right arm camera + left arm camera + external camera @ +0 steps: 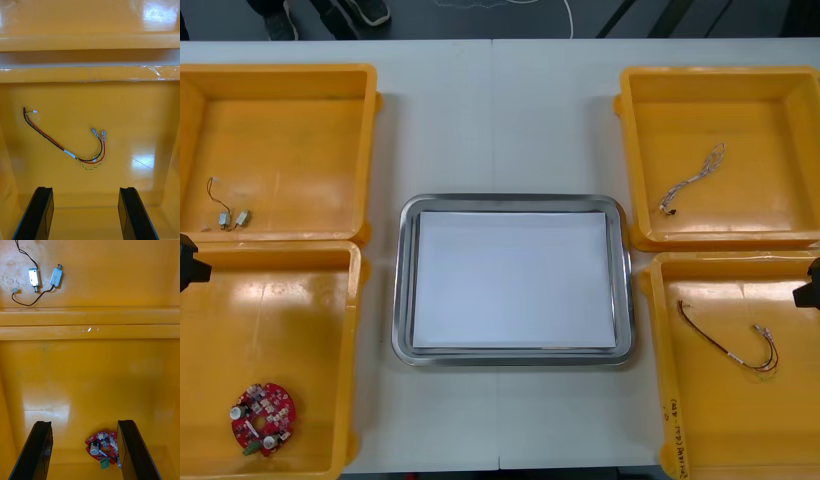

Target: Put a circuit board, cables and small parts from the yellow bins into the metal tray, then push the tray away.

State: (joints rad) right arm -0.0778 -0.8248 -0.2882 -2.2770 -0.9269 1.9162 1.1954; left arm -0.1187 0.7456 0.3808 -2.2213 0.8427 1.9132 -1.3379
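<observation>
A round red circuit board (263,418) lies in the near left yellow bin (300,262). My left gripper (84,452) hangs open above that bin, and the circuit board (101,448) lies below, close to one finger (131,450). Two small metal parts (232,219) on a black wire rest in the far left bin; the left wrist view shows these small metal parts (45,277) beyond the bin walls. My right gripper (84,213) is open over the near right bin, with the red and yellow cable (67,150) on the floor ahead of its fingers. The metal tray (405,290) is white inside and holds nothing.
A twisted cable (692,181) lies in the far right yellow bin (720,80). The red and yellow cable (730,345) sits mid-floor in the near right bin (660,330). The left gripper (186,265) and right gripper (810,288) sit at the side edges. Bin walls stand close on both sides of the tray.
</observation>
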